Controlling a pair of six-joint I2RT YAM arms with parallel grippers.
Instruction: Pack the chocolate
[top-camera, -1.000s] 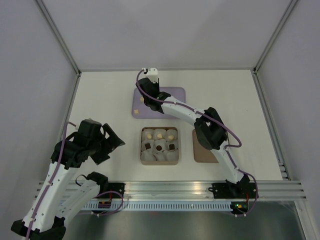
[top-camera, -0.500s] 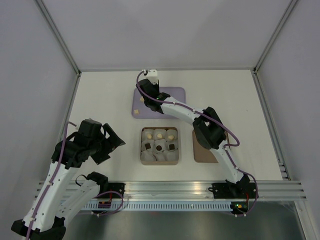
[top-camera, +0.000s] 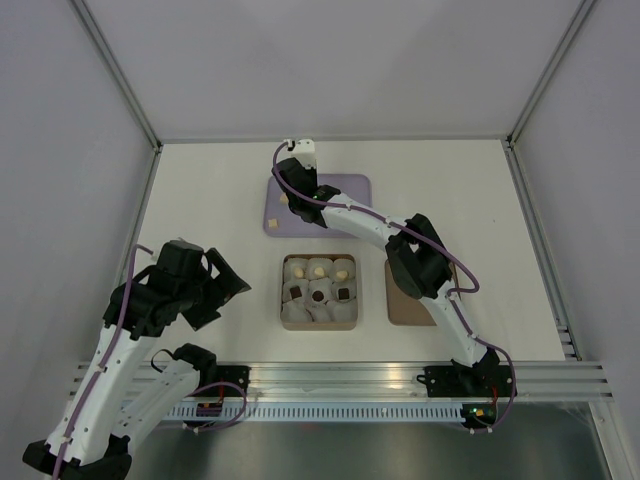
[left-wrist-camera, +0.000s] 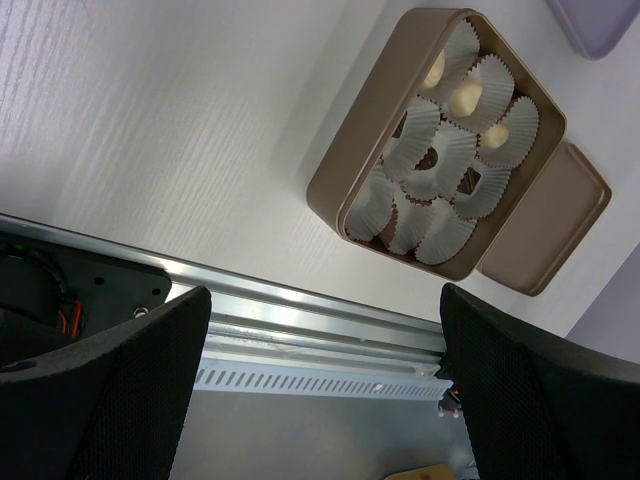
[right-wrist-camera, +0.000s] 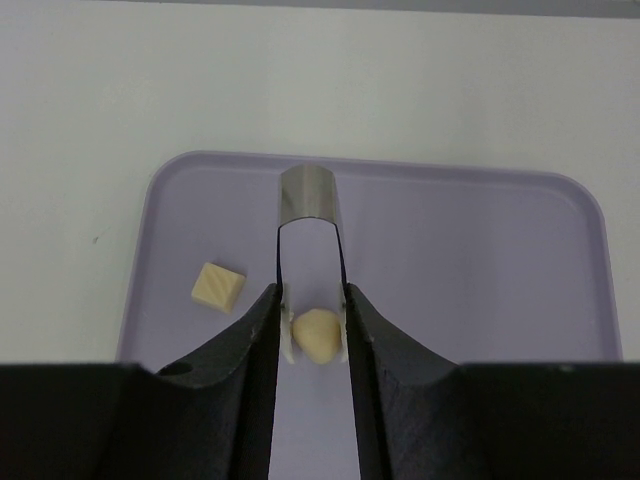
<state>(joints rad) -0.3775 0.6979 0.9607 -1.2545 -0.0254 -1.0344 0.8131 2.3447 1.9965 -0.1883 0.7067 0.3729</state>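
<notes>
- Right gripper (right-wrist-camera: 315, 325): closed on one pale, rounded piece (right-wrist-camera: 316, 341) of chocolate, with a finger touching each side of it. It is low over the purple tray (right-wrist-camera: 480, 260). Whether the piece is clear of the tray cannot be told.
- Change: over the last second the jaws drew in onto the piece. In the top view the wrist has barely shifted over the tray's left part.
- Reading: the grasp looks made. Lifting and carrying to the box are judged next.
- Cube (right-wrist-camera: 217, 286): pale and loose on the tray, near the gripper on its left and not touching it. Not yet packed.
- Box (top-camera: 283, 300): mid-desk (top-camera: 200, 190), on the near side of the tray, lined with white cups (left-wrist-camera: 440, 160). The far row holds three pale pieces and the middle row shows at least two dark ones. The near row looks empty.
- Lid (top-camera: 405, 308): lies flat just right of the box, partly under the right arm.
- Left gripper (left-wrist-camera: 325, 300): spread wide and holding nothing, well left of the box.
</notes>
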